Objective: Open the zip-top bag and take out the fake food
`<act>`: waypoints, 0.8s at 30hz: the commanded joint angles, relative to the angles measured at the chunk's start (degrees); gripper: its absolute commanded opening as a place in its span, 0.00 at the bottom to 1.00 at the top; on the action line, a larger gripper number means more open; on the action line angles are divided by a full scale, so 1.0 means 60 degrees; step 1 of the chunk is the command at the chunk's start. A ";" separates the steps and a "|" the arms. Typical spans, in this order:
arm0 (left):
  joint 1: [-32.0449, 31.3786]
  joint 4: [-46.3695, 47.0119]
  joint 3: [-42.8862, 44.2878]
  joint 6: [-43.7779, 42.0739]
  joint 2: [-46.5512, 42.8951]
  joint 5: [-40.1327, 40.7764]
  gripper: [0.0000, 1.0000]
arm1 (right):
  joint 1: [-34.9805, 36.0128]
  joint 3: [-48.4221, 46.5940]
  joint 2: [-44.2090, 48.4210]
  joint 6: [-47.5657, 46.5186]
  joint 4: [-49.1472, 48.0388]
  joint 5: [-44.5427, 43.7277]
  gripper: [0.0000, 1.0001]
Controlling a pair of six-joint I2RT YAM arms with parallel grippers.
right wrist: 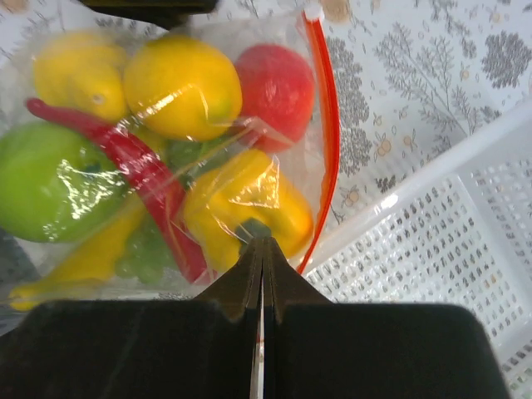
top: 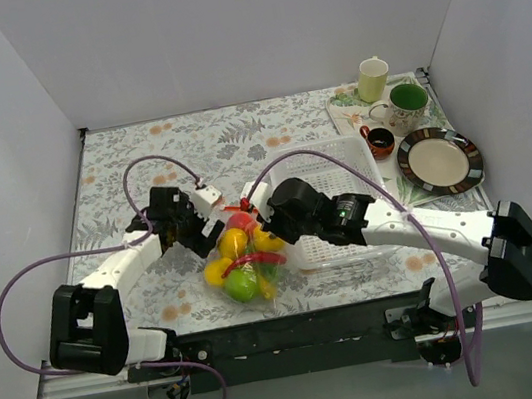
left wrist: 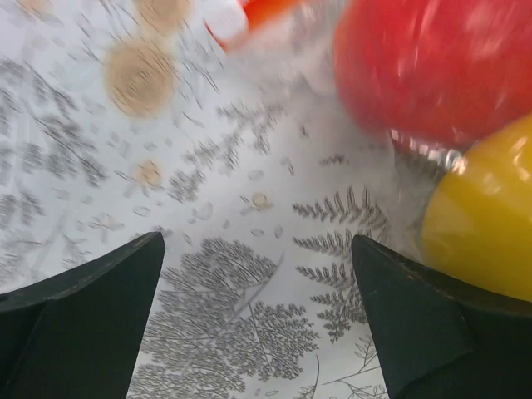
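Observation:
The zip-top bag [top: 241, 262] lies on the tablecloth between the arms and holds the fake food. In the right wrist view the bag [right wrist: 274, 37] shows a red tomato [right wrist: 278, 87], yellow pieces [right wrist: 179, 83], a green round fruit [right wrist: 41, 179], a red chilli and green grapes. Its red-orange zip strip [right wrist: 328, 125] runs down the right side. My right gripper [right wrist: 262, 243] is shut, its tips above the bag, over a yellow pepper [right wrist: 241, 204]. My left gripper [left wrist: 258, 249] is open over bare cloth, left of the tomato [left wrist: 432, 66]. In the top view it [top: 200, 232] sits at the bag's upper left.
A white perforated basket [top: 341, 162] stands right of the bag, touching its zip side [right wrist: 432, 249]. At the back right are a pale cup [top: 373, 78], a green-lined mug [top: 408, 101], a small dark cup [top: 378, 141] and a striped plate [top: 439, 160]. White walls enclose the table.

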State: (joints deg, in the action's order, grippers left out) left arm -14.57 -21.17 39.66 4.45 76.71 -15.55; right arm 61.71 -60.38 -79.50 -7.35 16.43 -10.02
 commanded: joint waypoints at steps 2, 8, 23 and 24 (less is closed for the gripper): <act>0.0332 0.0319 0.2191 0.1966 -0.0099 -0.0775 0.98 | -0.0002 -0.1156 0.0536 -0.0458 -0.0890 0.1053 0.01; 0.2412 0.0307 0.4228 0.4531 0.1070 -0.5195 0.98 | -0.0002 -0.2152 0.0244 -0.0942 -0.1054 0.1582 0.01; 0.2941 -0.0925 0.4144 0.3260 0.2672 -0.7429 0.98 | -0.1774 -0.5458 -0.3812 0.1504 0.1859 0.2447 0.65; 0.2941 -0.0940 0.4026 0.3142 0.2583 -0.7370 0.98 | -0.1818 -0.5696 -0.4250 0.1519 0.2109 0.2476 0.66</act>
State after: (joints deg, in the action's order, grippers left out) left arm 3.14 -25.85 65.60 27.83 97.89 -57.78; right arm 50.65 -85.27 -101.14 -1.65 21.63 1.28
